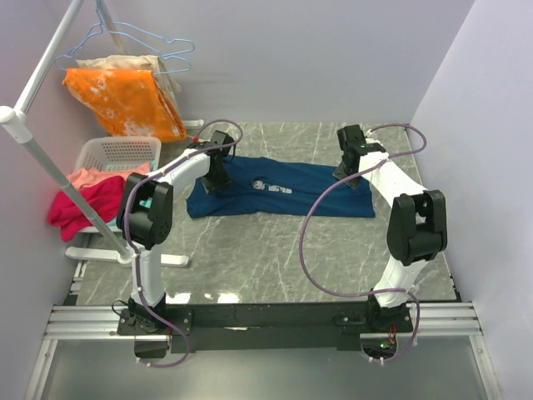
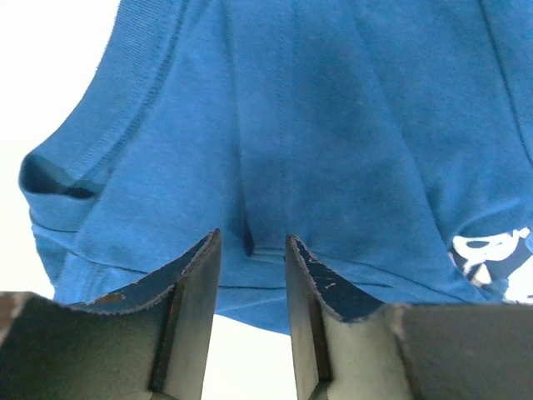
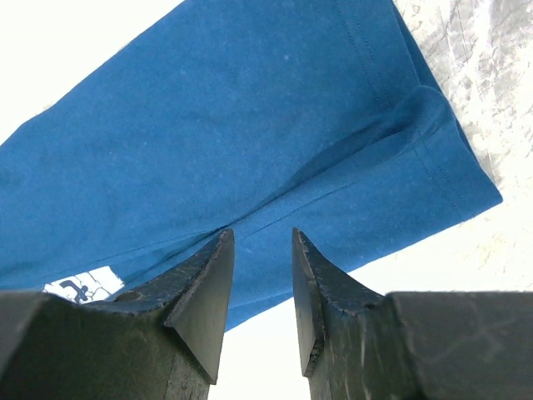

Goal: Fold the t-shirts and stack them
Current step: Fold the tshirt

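Note:
One navy blue t-shirt (image 1: pixel 287 193) lies flat across the back middle of the marble table, with its pale print (image 1: pixel 271 187) facing up. My left gripper (image 1: pixel 218 172) is at the shirt's left end. In the left wrist view (image 2: pixel 252 238) its fingers stand apart, their tips against puckered blue cloth (image 2: pixel 333 125). My right gripper (image 1: pixel 346 167) is at the shirt's right end. In the right wrist view (image 3: pixel 262 234) its fingers stand apart over the hemmed edge of the cloth (image 3: pixel 250 125). Neither gripper holds cloth between its fingers.
A white laundry basket (image 1: pixel 125 153) stands off the table's back left, with red and pink clothes (image 1: pixel 79 198) hanging over its rim. An orange garment (image 1: pixel 125 100) and blue hangers (image 1: pixel 162 46) hang on a white rack (image 1: pixel 42 158). Walls close in left, right and behind.

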{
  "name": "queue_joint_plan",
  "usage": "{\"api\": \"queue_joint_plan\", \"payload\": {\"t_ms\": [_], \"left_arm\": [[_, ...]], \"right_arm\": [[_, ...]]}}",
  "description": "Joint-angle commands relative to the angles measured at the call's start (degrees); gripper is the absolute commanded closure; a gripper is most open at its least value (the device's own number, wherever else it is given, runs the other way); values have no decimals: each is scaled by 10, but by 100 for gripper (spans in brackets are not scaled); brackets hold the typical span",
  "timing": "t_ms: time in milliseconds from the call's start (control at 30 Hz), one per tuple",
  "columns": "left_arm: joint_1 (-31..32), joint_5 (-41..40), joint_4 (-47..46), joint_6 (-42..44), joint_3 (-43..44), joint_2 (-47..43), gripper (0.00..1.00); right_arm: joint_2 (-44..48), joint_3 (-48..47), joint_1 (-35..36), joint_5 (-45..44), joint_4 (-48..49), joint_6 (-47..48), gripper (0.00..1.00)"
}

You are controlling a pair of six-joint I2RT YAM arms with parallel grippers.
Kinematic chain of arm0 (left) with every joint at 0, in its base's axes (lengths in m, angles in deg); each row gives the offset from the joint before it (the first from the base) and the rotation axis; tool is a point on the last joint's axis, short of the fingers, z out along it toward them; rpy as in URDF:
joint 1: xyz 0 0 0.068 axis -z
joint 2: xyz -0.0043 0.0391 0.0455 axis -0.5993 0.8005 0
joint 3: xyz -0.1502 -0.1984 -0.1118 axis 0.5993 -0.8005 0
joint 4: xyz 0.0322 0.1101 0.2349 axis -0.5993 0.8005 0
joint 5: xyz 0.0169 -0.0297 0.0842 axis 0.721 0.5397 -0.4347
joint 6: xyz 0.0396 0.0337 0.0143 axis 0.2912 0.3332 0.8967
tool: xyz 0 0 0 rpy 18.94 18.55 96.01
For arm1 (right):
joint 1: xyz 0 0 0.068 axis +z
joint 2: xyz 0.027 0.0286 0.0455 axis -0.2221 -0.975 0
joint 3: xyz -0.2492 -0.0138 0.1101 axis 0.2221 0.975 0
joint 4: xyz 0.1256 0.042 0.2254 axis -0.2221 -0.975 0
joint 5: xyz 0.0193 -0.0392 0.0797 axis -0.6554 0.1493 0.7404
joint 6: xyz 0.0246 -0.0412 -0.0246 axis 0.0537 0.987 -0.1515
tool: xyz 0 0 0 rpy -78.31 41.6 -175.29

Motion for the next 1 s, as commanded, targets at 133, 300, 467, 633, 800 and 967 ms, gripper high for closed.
{"api": "queue_joint_plan", "payload": {"t_ms": [133, 300, 467, 633, 800, 967], "left_arm": [[2, 33, -7, -7, 5, -5, 63], [2, 29, -6, -7, 5, 7, 63], [2, 40, -10, -4, 10, 25, 64], [2, 42, -10, 3, 25, 44, 70], [2, 30, -3, 5, 41, 48, 93], [3, 9, 8, 2, 57, 23, 99]], "right_arm": [[3, -10, -3, -19, -7, 3, 59], [5, -5, -3, -20, -5, 1, 59], [7, -4, -4, -19, -4, 1, 59], [7, -4, -6, -17, -4, 1, 59], [12, -1, -6, -16, 0, 2, 59], [13, -1, -5, -17, -2, 1, 59]]}}
